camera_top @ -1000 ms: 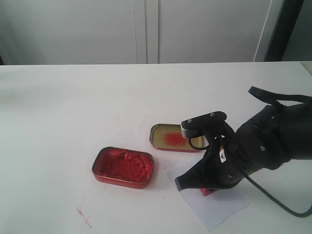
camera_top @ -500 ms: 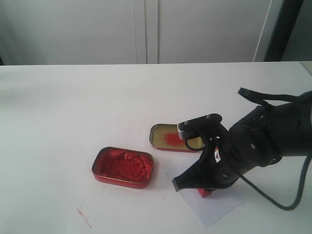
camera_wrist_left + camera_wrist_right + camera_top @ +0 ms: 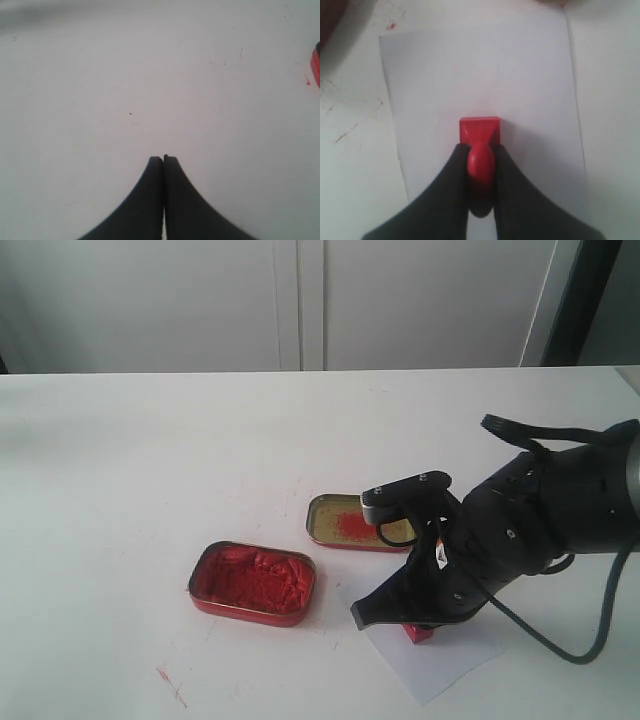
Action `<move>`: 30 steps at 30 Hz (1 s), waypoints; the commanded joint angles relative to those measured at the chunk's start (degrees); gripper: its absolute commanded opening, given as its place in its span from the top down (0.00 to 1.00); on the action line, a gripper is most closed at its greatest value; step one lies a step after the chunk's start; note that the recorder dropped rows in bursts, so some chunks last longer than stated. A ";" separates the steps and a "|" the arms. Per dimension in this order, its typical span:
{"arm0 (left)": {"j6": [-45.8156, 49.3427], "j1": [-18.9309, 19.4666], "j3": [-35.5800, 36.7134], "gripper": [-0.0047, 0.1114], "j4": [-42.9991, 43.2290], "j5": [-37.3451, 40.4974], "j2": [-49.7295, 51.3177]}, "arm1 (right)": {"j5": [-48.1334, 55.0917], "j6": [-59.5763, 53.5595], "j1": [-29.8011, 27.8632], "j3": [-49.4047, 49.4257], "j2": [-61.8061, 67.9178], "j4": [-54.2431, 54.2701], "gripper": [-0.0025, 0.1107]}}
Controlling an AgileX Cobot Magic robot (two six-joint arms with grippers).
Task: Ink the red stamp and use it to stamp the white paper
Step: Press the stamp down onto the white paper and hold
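The red stamp (image 3: 479, 131) stands with its square base down on the white paper (image 3: 480, 75), my right gripper (image 3: 480, 150) shut on its knobbed handle. From the exterior view only a corner of the stamp (image 3: 419, 633) shows under the black right gripper (image 3: 405, 615), over the near-right paper (image 3: 440, 660). The red ink tin (image 3: 252, 582) lies left of it. No seal print shows on the paper. My left gripper (image 3: 163, 159) is shut on nothing over bare tabletop, and does not appear in the exterior view.
A gold tin lid (image 3: 358, 522) with a red smear lies just behind the right gripper. Red ink smudges (image 3: 171, 686) mark the table near the front edge. A red edge (image 3: 316, 62) shows at the border of the left wrist view.
My right arm has shifted slightly left and lowered with the stamp, bringing it down onto the paper. The tins have not moved.
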 commanded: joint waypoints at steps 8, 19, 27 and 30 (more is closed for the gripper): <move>-0.45 0.11 0.53 0.96 -0.23 0.40 -0.26 | 2.11 0.31 0.11 2.47 5.71 -0.57 0.98; -0.45 0.11 0.53 0.96 -0.23 0.40 -0.26 | 2.00 0.31 0.11 2.47 3.10 -0.36 0.98; -0.45 0.11 0.53 0.96 -0.23 0.40 -0.26 | 1.89 0.31 0.11 2.37 2.51 -0.36 0.98; -0.45 0.11 0.53 0.96 -0.23 0.40 -0.26 | 1.89 0.31 0.11 2.15 2.51 -0.36 0.98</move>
